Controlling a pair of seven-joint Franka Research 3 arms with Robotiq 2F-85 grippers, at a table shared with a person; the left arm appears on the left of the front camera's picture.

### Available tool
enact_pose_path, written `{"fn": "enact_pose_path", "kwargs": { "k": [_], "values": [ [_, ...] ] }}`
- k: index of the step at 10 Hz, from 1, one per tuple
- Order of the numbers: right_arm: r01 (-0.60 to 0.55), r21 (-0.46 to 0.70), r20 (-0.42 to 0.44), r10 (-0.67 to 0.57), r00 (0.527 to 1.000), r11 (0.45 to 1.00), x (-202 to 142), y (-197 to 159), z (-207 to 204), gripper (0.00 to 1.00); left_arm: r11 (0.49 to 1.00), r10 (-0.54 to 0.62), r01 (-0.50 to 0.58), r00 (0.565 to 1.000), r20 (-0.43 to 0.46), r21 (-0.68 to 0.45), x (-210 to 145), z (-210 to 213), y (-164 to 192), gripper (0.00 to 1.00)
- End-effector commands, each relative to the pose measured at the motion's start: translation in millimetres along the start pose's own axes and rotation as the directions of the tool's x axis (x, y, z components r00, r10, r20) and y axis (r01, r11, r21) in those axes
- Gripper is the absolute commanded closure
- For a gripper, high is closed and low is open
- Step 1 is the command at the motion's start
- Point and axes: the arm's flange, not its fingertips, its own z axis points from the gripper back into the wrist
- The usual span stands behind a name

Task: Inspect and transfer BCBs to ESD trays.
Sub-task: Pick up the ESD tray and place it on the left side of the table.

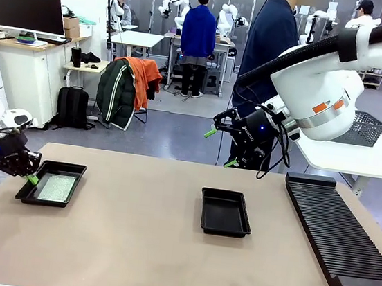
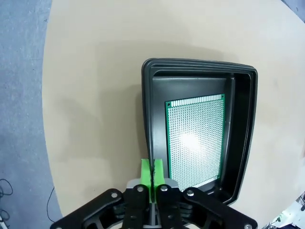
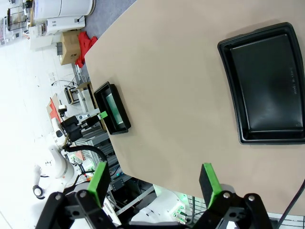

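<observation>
The left fingers (image 2: pixel 151 174) are pressed together, gripping the rim of the left tray (image 2: pixel 200 67), where a green board (image 2: pixel 195 143) lies flat. The right fingers (image 1: pixel 210 131) are spread wide and hold nothing, raised over the far edge of the desk (image 1: pixel 136 248), behind the second tray (image 1: pixel 205 211).

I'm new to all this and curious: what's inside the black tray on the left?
A pale green speckled board lies flat inside the tray. The tray floor beneath the board is hidden.
</observation>
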Motion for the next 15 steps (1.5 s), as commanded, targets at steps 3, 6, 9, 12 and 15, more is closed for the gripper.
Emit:
{"fn": "enact_pose_path", "kwargs": {
  "k": [3,6,9,12,15],
  "values": [
    [-0.001,-0.01,0.009,0.001,1.0,1.0,1.6,1.3,-1.3,0.0,1.0,0.0,0.0,1.0,0.0,0.0,0.0,0.0,0.0,0.97],
    [-0.001,-0.01,0.009,0.001,1.0,1.0,1.6,1.3,-1.3,0.0,1.0,0.0,0.0,1.0,0.0,0.0,0.0,0.0,0.0,0.97],
    [-0.001,-0.01,0.009,0.001,1.0,1.0,1.6,1.3,-1.3,0.0,1.0,0.0,0.0,1.0,0.0,0.0,0.0,0.0,0.0,0.97],
    [-0.001,-0.01,0.009,0.001,1.0,1.0,1.6,1.3,-1.3,0.0,1.0,-0.005,0.005,1.0,0.004,0.01,-1.0,-2.5,-1.5,0.91],
    [-0.001,-0.01,0.009,0.001,1.0,1.0,1.6,1.3,-1.3,0.0,0.999,-0.02,0.02,1.0,0.018,0.037,-2.8,0.3,-4.0,0.0]
  ]
}}
